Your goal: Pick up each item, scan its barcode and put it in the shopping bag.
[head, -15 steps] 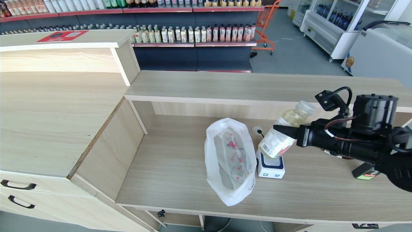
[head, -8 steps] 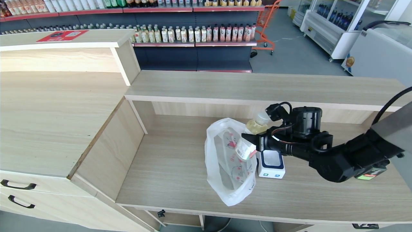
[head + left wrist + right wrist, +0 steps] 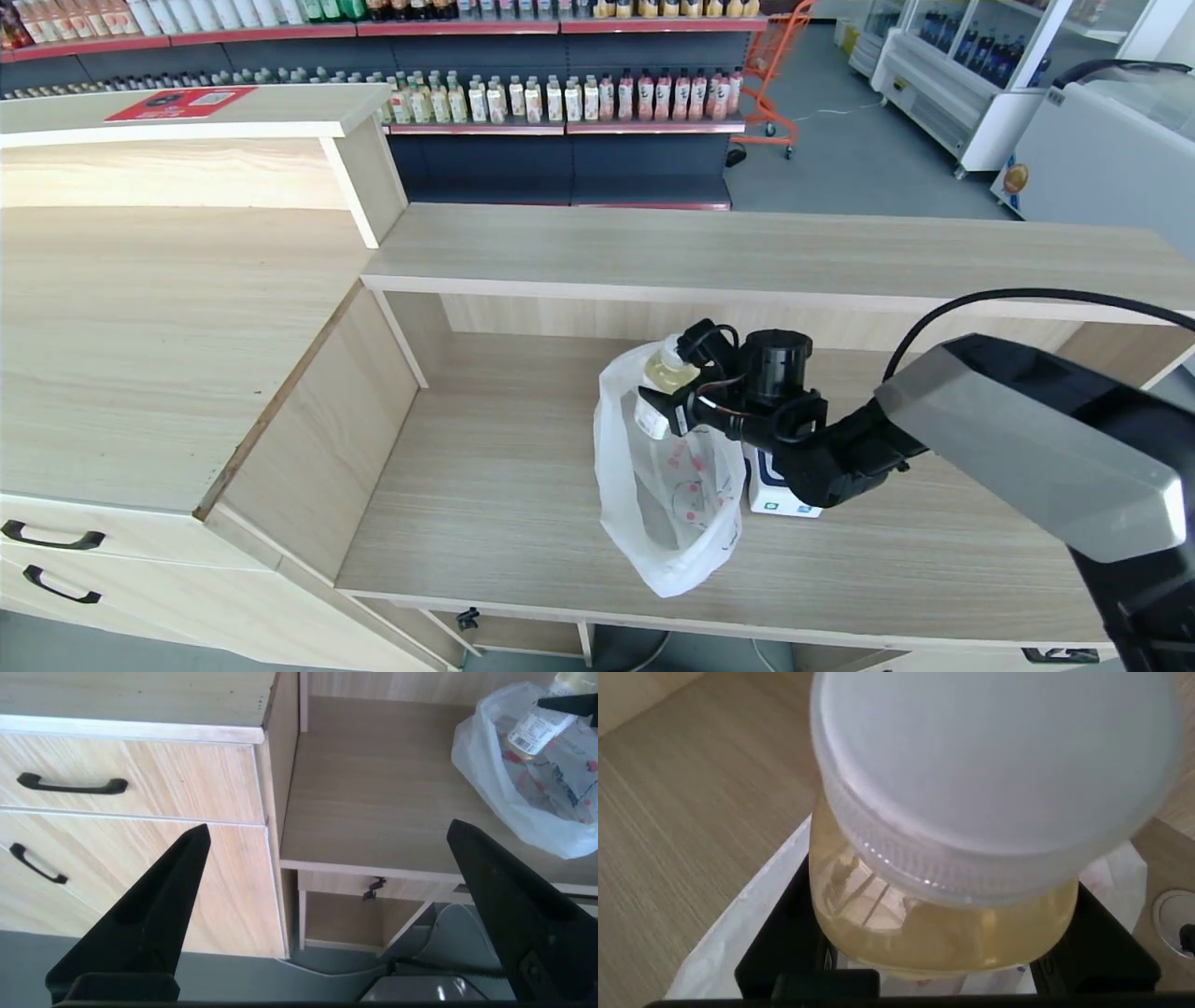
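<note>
A clear bottle (image 3: 664, 385) of pale yellow drink with a white cap (image 3: 990, 765) and a white label is held tilted over the mouth of the white plastic shopping bag (image 3: 667, 495), its lower end inside the bag's rim. My right gripper (image 3: 661, 407) is shut on the bottle. In the right wrist view the bottle (image 3: 943, 915) sits between the black fingers (image 3: 780, 943). The small white barcode scanner (image 3: 780, 490) stands just right of the bag, partly hidden by the arm. My left gripper (image 3: 327, 910) hangs open high beside the counter's drawers, far from the bag (image 3: 533, 775).
The bag stands on the lower wooden counter (image 3: 523, 485), walled by a raised ledge (image 3: 747, 252) behind and a side panel (image 3: 317, 420) on the left. A cable socket (image 3: 1176, 915) sits in the counter near the scanner. Drawers with black handles (image 3: 70, 786) are at the left.
My right arm has carried the bottle leftward from above the scanner to over the bag's mouth, lowering its base into the opening. The bag and scanner have stayed in place.
</note>
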